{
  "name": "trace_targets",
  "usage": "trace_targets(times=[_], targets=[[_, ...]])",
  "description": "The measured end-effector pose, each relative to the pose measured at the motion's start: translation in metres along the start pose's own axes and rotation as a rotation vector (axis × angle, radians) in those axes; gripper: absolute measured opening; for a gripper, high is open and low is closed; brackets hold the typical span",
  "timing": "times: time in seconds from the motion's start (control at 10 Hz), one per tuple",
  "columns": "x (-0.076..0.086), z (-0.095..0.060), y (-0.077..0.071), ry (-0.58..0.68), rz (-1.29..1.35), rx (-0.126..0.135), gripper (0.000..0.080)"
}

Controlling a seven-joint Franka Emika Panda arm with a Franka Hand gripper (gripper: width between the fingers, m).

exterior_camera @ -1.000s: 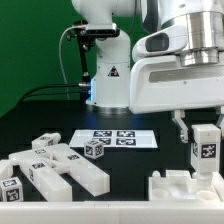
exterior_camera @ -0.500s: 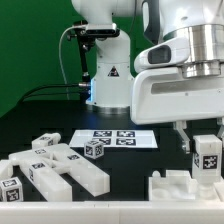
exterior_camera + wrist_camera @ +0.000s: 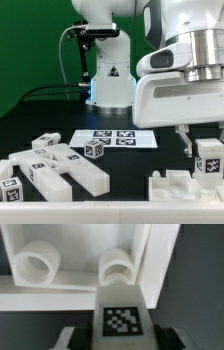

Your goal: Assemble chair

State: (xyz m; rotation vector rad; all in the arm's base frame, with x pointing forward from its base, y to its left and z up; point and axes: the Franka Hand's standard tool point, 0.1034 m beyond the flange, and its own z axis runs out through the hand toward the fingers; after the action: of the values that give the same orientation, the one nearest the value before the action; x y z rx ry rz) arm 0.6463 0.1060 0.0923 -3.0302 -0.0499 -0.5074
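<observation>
At the lower left of the exterior view, a heap of loose white chair parts (image 3: 48, 166) lies on the black table (image 3: 130, 168), several of them showing black-and-white tags. Just beside the heap, toward the exterior view's right, a small tagged cube (image 3: 93, 150) stands on its own. Behind it, near the middle of the frame, the marker board (image 3: 116, 138) lies flat in front of the arm's white base (image 3: 106, 75).

At the lower right of the exterior view sits a low white slab (image 3: 184, 188) with raised edges. Above its far right end hangs the gripper (image 3: 208, 148), its fingers closed narrowly on an upright white bar (image 3: 211, 160) with a tag on its front face. The bar's lower end is at the mouth of one of the slab's hollow lugs; whether they touch cannot be told.

In the wrist view the tagged bar (image 3: 124, 317) fills the foreground, pinched between the fingers (image 3: 68, 340), with the slab (image 3: 80, 294) and its two rounded hollow lugs (image 3: 120, 268) beyond.
</observation>
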Motion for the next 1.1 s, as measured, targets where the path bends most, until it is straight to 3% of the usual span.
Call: trace_targets(times=[0.6, 1.1], targets=[[-0.008, -0.001, 0.001, 0.004, -0.001, -0.002, 0.0284], [-0.014, 0.016, -0.004, 0.004, -0.009, -0.001, 0.0284]])
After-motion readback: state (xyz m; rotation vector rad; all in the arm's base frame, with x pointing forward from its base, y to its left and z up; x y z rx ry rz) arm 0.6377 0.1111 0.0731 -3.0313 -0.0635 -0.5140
